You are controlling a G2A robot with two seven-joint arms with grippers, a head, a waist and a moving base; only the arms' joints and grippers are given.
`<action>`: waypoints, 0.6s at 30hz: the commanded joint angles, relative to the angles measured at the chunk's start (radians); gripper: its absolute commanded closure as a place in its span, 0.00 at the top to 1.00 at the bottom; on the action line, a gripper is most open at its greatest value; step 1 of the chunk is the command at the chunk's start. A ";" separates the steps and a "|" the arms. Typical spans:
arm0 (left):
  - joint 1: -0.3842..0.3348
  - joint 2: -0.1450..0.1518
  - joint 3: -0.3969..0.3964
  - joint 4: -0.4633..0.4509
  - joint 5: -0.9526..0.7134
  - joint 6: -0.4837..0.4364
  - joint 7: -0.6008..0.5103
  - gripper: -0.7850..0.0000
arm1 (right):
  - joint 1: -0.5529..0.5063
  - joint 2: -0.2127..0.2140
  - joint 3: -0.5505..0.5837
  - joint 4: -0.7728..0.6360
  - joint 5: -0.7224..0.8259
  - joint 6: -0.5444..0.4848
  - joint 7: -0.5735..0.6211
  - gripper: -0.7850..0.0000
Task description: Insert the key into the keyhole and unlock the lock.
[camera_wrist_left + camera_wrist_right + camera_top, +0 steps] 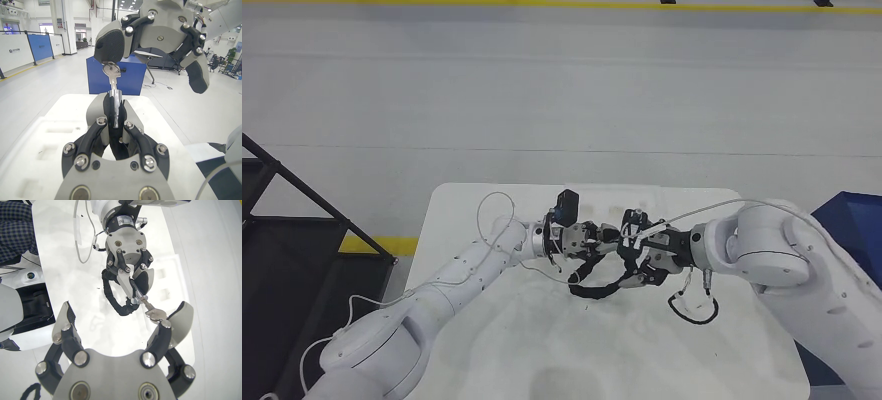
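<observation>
A chrome lock cylinder [115, 106] with a black cable loop [113, 298] sits above the white table, my left gripper [113, 103] shut on it. A silver key [112, 73] stands in the keyhole, blade in, head out. My right gripper [122, 311] is open wide around the key head [155, 313], and one of its pads [111, 47] touches the head's edge while the other finger [198, 75] stays far off. In the top view the two grippers meet over the table's middle, left [577, 240] and right [637, 245], with the cable [592, 287] hanging below.
A white foam tray [37, 136] with rectangular recesses lies on the table beside the left arm. A blue box [132, 75] stands off the table's right side. A black rack [282, 270] is off the table's left side. A loose black cable loop [692, 305] hangs under the right wrist.
</observation>
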 commanded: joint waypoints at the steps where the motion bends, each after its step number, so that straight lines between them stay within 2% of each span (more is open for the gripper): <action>1: 0.000 0.001 0.002 -0.001 0.007 0.000 0.005 0.00 | 0.006 0.002 0.002 0.000 0.013 -0.021 0.005 1.00; 9: -0.019 0.018 0.045 -0.004 0.007 0.000 0.017 0.00 | 0.032 0.037 -0.033 -0.009 -0.207 -0.133 -0.106 1.00; 18: -0.055 0.056 0.110 -0.030 -0.036 0.000 0.013 0.00 | 0.034 0.048 -0.026 0.000 -0.244 -0.153 -0.144 1.00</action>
